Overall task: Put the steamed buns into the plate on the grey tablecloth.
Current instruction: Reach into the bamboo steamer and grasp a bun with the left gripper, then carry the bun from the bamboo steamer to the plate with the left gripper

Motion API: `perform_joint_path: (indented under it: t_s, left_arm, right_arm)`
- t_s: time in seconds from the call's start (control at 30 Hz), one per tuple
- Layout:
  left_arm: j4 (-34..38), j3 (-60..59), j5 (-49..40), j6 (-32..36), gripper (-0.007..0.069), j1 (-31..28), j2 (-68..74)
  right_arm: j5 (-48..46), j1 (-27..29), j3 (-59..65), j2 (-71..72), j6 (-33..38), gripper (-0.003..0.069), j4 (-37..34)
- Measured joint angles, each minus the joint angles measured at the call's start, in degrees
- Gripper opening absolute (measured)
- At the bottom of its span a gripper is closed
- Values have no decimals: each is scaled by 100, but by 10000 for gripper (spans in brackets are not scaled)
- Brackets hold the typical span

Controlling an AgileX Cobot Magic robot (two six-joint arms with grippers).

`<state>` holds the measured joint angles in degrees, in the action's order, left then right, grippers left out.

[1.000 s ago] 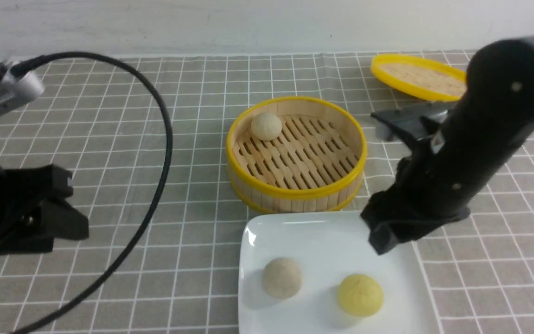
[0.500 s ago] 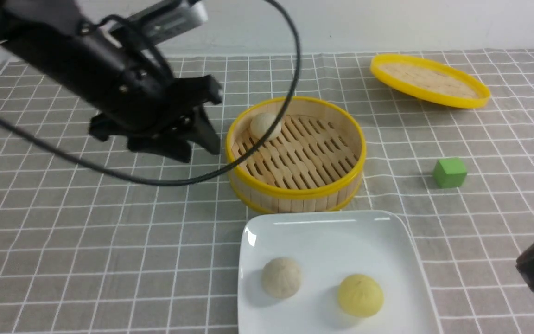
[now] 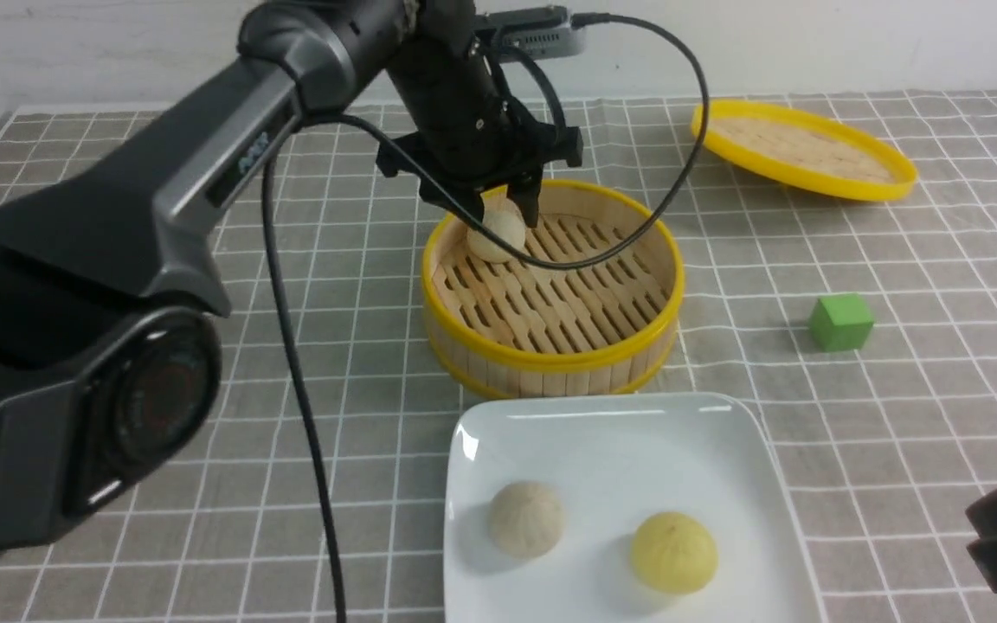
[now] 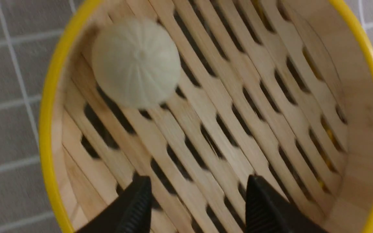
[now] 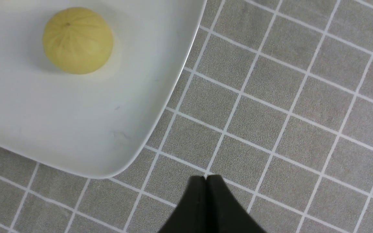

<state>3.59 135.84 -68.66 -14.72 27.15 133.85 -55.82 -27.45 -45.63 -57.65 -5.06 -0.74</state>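
Observation:
One cream steamed bun lies at the back left of the bamboo steamer. My left gripper hangs open just above it, and nothing is between its fingers. In the left wrist view the bun sits ahead of the fingertips, apart from them. A beige bun and a yellow bun rest on the white square plate on the grey tablecloth. My right gripper is shut and empty over the cloth, beside the plate's corner.
The yellow-rimmed steamer stands just behind the plate. Its lid lies at the back right. A green cube sits on the cloth right of the steamer. The left arm's black cable loops over the cloth and across the steamer.
The left arm has swung from the front left down and over to the steamer, above the bun. The right arm has drawn back from the plate to the front right, and its jaws have shut.

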Motion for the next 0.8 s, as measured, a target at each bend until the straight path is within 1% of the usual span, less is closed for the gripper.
perform_joint_path:
  t_s: [0.13,0.3,0.33,0.43,0.47,0.53,0.57,0.6,0.63,0.7,0.73,0.77,0.8]
  left_arm:
    - [-299,431,16,-1,410,0,444]
    - [-359,473,229,40,405,0,712]
    - [-398,479,332,98,388,0,806]
    - [-428,479,305,113,297,0,915]
    - [-408,483,232,113,255,0,932]
    - [-296,560,-29,155,126,0,899]
    - [-212,627,-133,214,75,0,844]
    - [-115,709,-198,263,49,0,782]
    - [55,795,-226,346,30,0,654]
    - [168,870,-226,376,26,5,531]
    - [359,942,-226,423,24,11,164]
    - [359,942,-226,423,24,11,164]
    - [432,955,-226,439,24,53,-169]
  right_arm:
    - [19,0,15,0,0,-8,0]
    - [33,0,15,0,0,-6,0]
    - [32,0,15,0,0,-5,0]
    - [46,0,15,0,0,-3,0]
    - [52,0,15,0,0,-2,5]
    - [58,0,15,0,0,-1,20]
    - [58,0,15,0,0,0,20]
    - [66,0,15,0,0,1,20]
    - [71,0,15,0,0,1,24]
    - [71,0,15,0,0,1,24]
    - [75,0,15,0,0,1,40]
    - [75,0,15,0,0,2,39]
    - [75,0,19,0,0,4,74]
